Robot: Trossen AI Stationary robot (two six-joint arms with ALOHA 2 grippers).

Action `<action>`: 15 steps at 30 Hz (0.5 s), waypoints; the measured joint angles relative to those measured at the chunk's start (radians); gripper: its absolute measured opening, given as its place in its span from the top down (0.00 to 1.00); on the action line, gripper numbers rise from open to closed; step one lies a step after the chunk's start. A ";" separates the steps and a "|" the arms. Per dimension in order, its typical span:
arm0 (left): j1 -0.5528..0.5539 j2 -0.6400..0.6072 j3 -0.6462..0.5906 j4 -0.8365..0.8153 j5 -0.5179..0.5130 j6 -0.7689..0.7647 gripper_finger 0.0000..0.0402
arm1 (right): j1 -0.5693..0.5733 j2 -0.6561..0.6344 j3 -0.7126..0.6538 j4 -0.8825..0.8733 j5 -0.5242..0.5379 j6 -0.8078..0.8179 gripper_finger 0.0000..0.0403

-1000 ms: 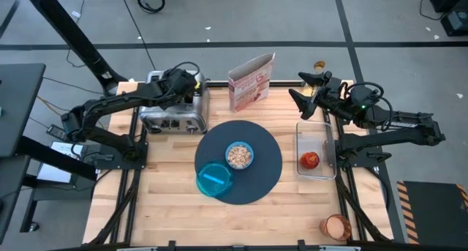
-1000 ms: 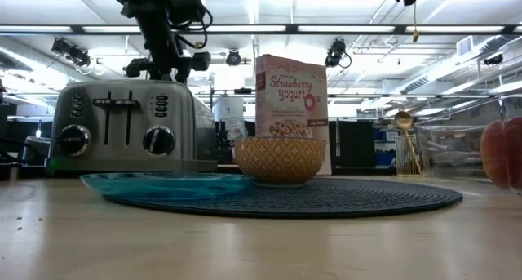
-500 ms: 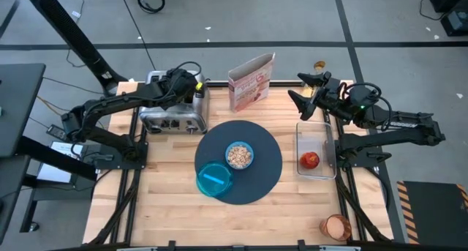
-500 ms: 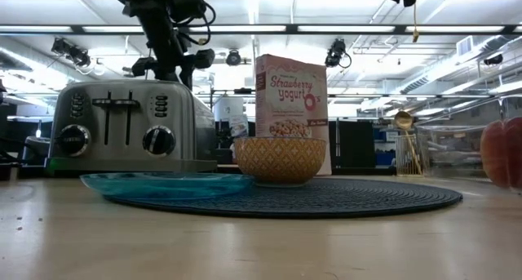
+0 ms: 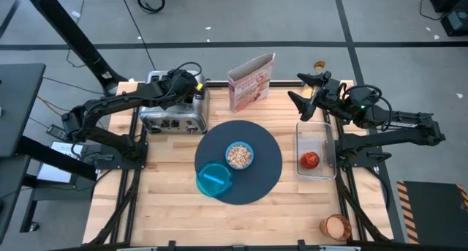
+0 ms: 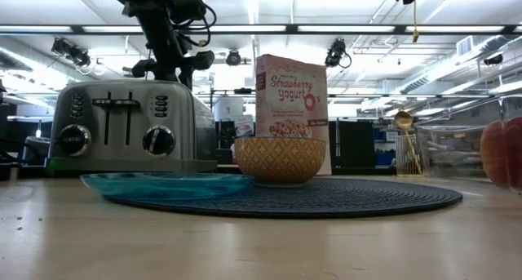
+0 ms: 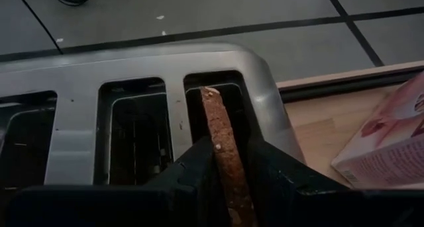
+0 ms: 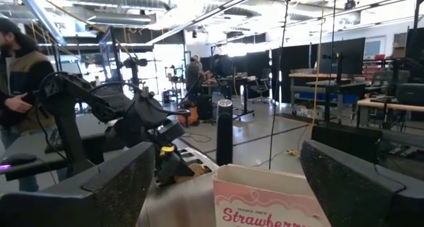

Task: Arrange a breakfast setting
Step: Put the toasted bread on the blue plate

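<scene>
A toast slice [image 7: 225, 154] stands on edge over a slot of the silver toaster [image 5: 174, 110] at the table's far left. My left gripper [image 5: 191, 90] is above the toaster, part open around the toast. My right gripper [image 5: 303, 96] is open and empty, raised over the table's far right. The small orange bowl with a blue inside [image 5: 238, 155] and the teal plate [image 5: 214, 179] sit on the round dark mat [image 5: 263, 170]. The red fruit [image 5: 310, 160] lies in a clear container [image 5: 316, 134]. The amber cup [image 5: 336, 226] stands at the near right. The gold spoon [image 6: 403, 121] shows far off at the right. My left gripper has the toast slice's two flat faces [image 7: 228, 181] between its two part-open fingers, at the slice's upper part. The fingers come from above, pointing down. The slice stands upright on edge, and its lower end [image 7: 211, 94] is at the opening of the toaster's slot [image 7: 232, 101].
A pink cereal box [image 5: 251, 81] stands at the far middle, between the toaster and my right gripper. The bowl holds cereal. People and other equipment show in the room beyond the table in the right wrist view.
My left gripper has stayed in place above the toaster, still part open around the toast slice.
</scene>
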 joint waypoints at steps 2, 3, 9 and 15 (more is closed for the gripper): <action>0.000 0.000 0.000 -0.002 -0.001 0.001 0.75 | 0.000 0.000 0.000 0.000 0.000 0.000 0.07; 0.000 0.000 0.000 -0.001 -0.002 0.001 0.75 | 0.000 0.000 0.000 0.000 0.000 0.000 0.08; 0.000 0.001 0.000 -0.005 -0.012 0.001 0.84 | 0.000 0.001 0.000 0.001 0.000 0.000 0.10; 0.001 0.001 0.000 0.024 -0.011 0.003 0.93 | 0.000 0.001 0.000 0.028 -0.001 0.000 0.10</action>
